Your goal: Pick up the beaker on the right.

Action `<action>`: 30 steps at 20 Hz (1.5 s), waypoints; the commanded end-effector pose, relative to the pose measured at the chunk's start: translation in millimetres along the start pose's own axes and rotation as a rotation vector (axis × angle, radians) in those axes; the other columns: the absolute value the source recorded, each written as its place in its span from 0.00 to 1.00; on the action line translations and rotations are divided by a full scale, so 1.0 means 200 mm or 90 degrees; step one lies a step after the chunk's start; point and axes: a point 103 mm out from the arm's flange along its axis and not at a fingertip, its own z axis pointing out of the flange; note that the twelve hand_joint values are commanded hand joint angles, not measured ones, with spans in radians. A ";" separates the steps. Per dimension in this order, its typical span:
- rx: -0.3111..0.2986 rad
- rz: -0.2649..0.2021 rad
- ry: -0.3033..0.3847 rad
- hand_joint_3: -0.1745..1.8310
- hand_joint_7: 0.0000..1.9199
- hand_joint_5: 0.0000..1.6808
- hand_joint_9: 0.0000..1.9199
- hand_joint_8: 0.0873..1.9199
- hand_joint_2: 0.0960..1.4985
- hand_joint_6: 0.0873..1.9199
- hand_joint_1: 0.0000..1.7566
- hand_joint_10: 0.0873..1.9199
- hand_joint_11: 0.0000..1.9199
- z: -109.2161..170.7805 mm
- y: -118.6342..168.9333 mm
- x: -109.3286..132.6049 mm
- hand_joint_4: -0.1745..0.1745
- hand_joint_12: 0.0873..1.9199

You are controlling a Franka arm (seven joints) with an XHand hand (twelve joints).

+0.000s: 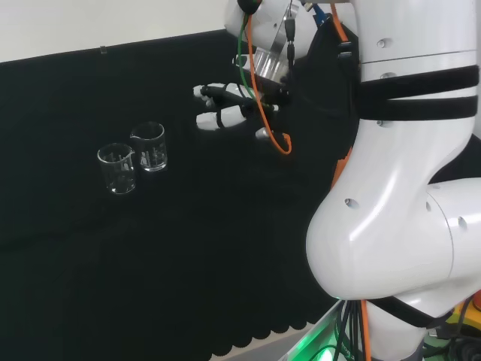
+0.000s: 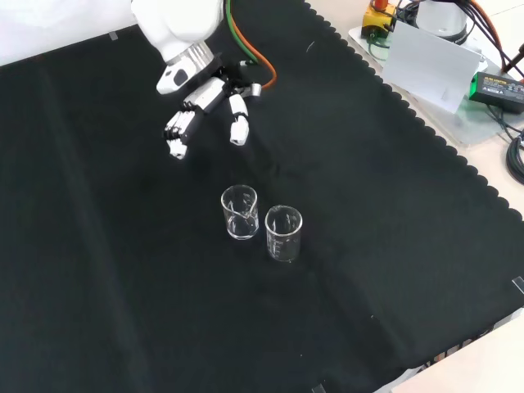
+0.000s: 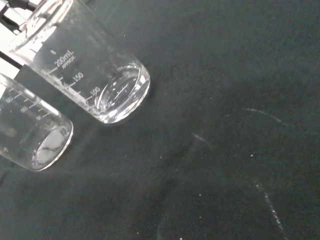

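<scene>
Head camera looks over the arm [image 1: 391, 188] at the desk [image 1: 150, 263]; front camera faces back down at it; wrist camera sits close. All share two beakers [image 2: 262, 223].
</scene>
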 end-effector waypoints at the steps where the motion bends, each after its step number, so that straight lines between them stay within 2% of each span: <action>1: 0.011 -0.030 0.015 0.30 0.03 0.09 0.11 0.33 0.40 0.00 0.35 0.36 0.00 0.04 0.03 0.01 0.25 0.58; 5: 0.024 -0.041 0.022 0.30 0.02 0.08 0.10 0.33 0.37 0.00 0.38 0.36 0.00 0.10 0.05 0.03 0.24 0.57; 10: 0.029 -0.050 0.051 0.32 0.04 0.08 0.11 0.34 0.34 0.00 0.42 0.36 0.00 0.15 0.07 0.02 0.20 0.56; 17: 0.044 -0.059 0.072 0.35 0.04 0.09 0.10 0.34 0.33 0.00 0.43 0.36 0.00 0.22 0.11 0.05 0.19 0.55; 24: 0.058 -0.068 0.068 0.35 0.02 0.09 0.09 0.34 0.32 0.00 0.43 0.36 0.00 0.27 0.17 0.10 0.20 0.55; 30: 0.040 -0.068 0.073 0.36 0.01 0.08 0.09 0.33 0.32 0.00 0.43 0.36 0.00 0.29 0.20 0.12 0.22 0.55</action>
